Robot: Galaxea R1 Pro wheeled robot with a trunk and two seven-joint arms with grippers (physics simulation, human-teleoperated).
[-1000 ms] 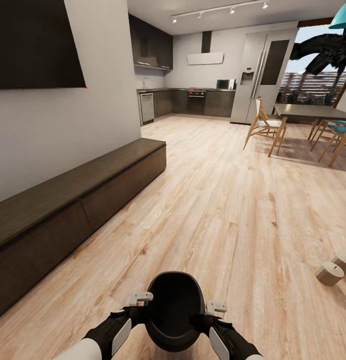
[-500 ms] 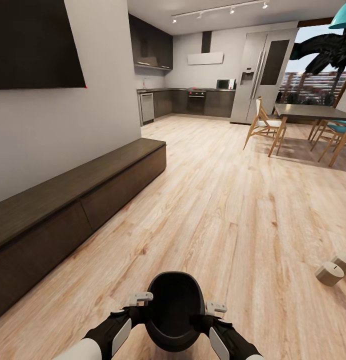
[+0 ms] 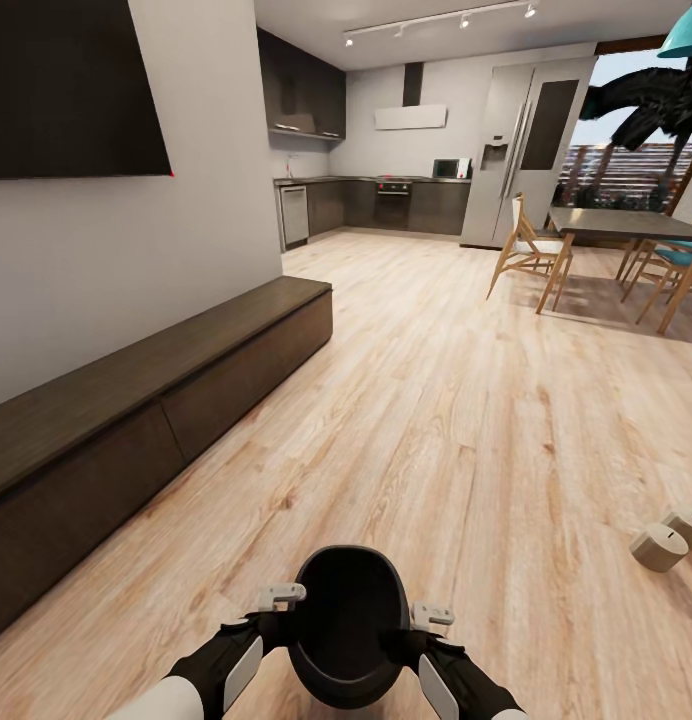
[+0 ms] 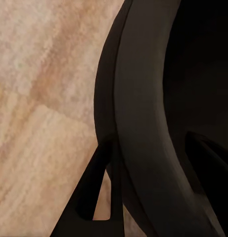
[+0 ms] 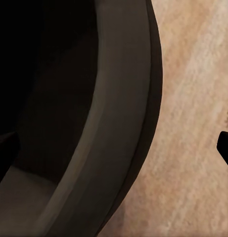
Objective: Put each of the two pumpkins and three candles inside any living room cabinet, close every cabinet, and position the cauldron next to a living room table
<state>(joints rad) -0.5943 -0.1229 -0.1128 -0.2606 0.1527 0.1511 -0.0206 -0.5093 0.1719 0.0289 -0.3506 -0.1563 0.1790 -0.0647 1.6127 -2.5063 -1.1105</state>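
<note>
A: Item one: left gripper [image 3: 282, 597] clamped over one side of the cauldron [image 3: 348, 622] rim, right gripper open astride the other, each with one finger [image 4: 94, 190] outside the wall. Cauldron carried low, in front of the trunk.

B: Handling?

A: Keep both grippers level; carry it to the coffee table.

B: Also listed?

A: Cabinet [image 3: 136, 415] closed at left; two candles [image 3: 658, 547] on the floor at right. Cauldron's base hidden.

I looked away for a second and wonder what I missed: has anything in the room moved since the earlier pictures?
Hardly anything. The black round cauldron held by the left gripper sits a touch lower in the head view. The long dark brown wooden cabinet, closed, and two cream-white candles on the floor are where they were.
</note>
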